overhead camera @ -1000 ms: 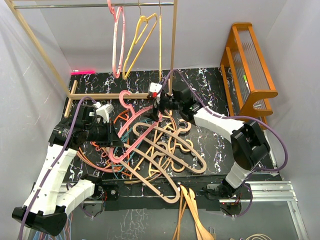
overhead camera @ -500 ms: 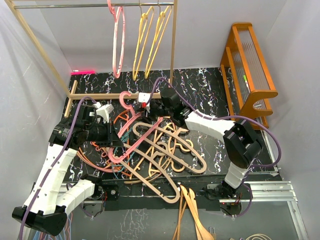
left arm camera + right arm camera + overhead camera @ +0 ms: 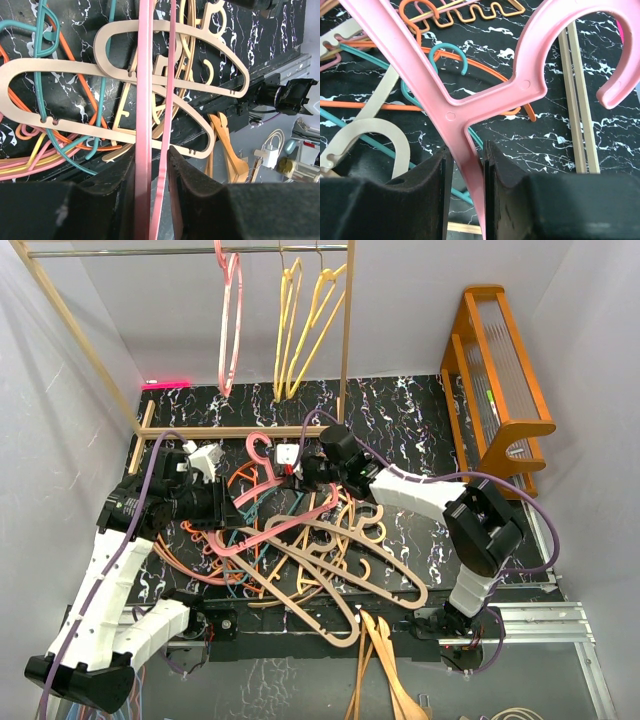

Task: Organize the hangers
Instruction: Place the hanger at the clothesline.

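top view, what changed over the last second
The right gripper moved a short way over the pile and closed on the pink hanger below its hook. The yellow hangers settled closer to straight. The left gripper kept its grip on the same pink hanger.

One pink hanger (image 3: 460, 112) is held tilted above the heap, with its hook toward 12 o'clock and its wide end toward 7 o'clock. The right gripper (image 3: 465, 150) pinches it just below the neck, and the left gripper (image 3: 152, 155) pinches its two thin bars. Beneath it a tangle lies flat at centre: broad tan hangers (image 3: 70, 64) with notched shoulders fan toward 4 o'clock, while thin orange hangers (image 3: 380, 105) and teal hangers (image 3: 448, 48) spread toward 8 o'clock. At 12 o'clock a second pink hanger (image 3: 228, 320) and two yellow hangers (image 3: 285, 330) hang by their hooks from the rail (image 3: 150, 251).
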Robot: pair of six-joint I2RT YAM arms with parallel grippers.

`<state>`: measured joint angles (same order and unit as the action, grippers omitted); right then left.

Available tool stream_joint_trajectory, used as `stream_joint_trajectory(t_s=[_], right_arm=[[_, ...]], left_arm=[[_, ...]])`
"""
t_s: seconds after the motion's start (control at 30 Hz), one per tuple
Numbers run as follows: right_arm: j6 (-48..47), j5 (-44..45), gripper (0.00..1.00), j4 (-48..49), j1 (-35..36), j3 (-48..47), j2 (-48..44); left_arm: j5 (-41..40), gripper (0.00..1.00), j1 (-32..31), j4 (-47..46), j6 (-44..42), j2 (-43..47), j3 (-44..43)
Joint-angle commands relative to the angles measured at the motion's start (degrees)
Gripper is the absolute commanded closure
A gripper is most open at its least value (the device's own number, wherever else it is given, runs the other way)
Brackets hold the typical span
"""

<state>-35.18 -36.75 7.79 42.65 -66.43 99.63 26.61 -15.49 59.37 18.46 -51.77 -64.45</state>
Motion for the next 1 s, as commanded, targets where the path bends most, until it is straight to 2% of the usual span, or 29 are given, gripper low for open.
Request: stream_joint_trajectory(t_s=[0.0, 0.23, 0.5, 0.57, 0.77, 0.87, 0.97], right_arm=[[2.1, 7.2, 0.92, 6.8, -0.8, 0.2, -4.0], [0.5, 7.5, 0.92, 7.2, -2.9, -0.5, -3.6], [-1.0, 6.9, 0.92, 7.1, -3.3, -0.4, -3.4], [-1.0, 6.8, 0.92, 6.9, -3.3, -0.5, -3.4], [-1.2, 6.3, 0.92, 6.3, -3.3, -0.5, -3.7], [-1.5, 6.1, 0.92, 6.2, -3.3, -0.4, -3.9], [-1.5, 6.0, 0.92, 6.2, -3.3, -0.3, -3.9]], left_arm=[[2.0, 0.75, -0.7, 4.2, 1.4, 1.0, -0.7], [-2.3, 0.75, -0.7, 7.0, 3.2, 3.5, -2.3], [-5.6, 0.79, -0.7, 5.0, 3.9, 4.2, -3.1], [-6.7, 0.74, -0.8, 4.4, 3.9, 3.8, -3.5], [-17.5, 0.46, -0.7, 4.6, 3.5, 2.3, -8.3], [-26.1, 0.41, -0.7, 4.6, 1.5, 2.4, -9.9], [-28.2, 0.4, -0.8, 2.2, 0.1, 2.7, -9.5]])
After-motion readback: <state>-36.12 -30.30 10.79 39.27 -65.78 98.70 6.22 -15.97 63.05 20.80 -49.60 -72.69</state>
